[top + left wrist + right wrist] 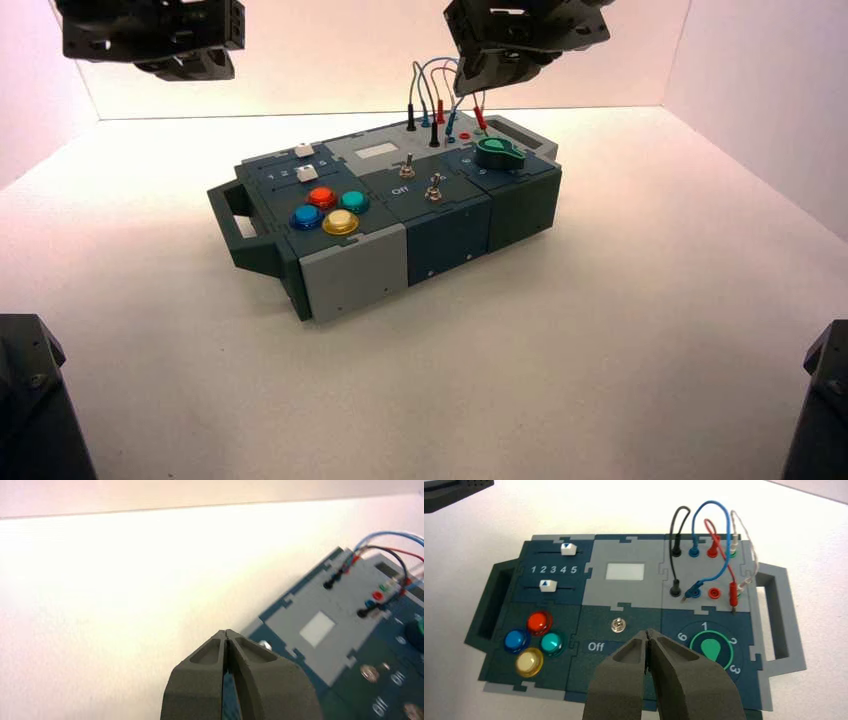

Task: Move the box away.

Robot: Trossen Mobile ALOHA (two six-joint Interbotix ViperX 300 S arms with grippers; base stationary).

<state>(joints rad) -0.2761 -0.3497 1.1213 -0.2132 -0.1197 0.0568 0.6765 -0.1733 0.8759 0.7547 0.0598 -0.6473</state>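
The box point(350, 270) stands on the white table, turned a little, with a handle point(240, 225) at its left end. It bears coloured round buttons point(325, 208), toggle switches point(433, 190), a green knob point(498, 153) and looped wires point(440, 80). My right gripper point(647, 631) is shut and empty. It hangs above the box point(604, 592), between the toggle by the "Off" label point(618, 625) and the green knob point(710, 650). My left gripper point(226, 631) is shut and empty, above the table beside the box's far edge point(320, 610). In the high view the left gripper point(185, 62) is at the top left and the right gripper point(500, 65) is over the wires.
White walls point(380, 50) close the table at the back and sides. Dark arm bases point(30, 400) stand at the front left and front right point(825, 400). White table surface point(600, 330) lies all round the box. The left arm shows in a corner of the right wrist view point(454, 492).
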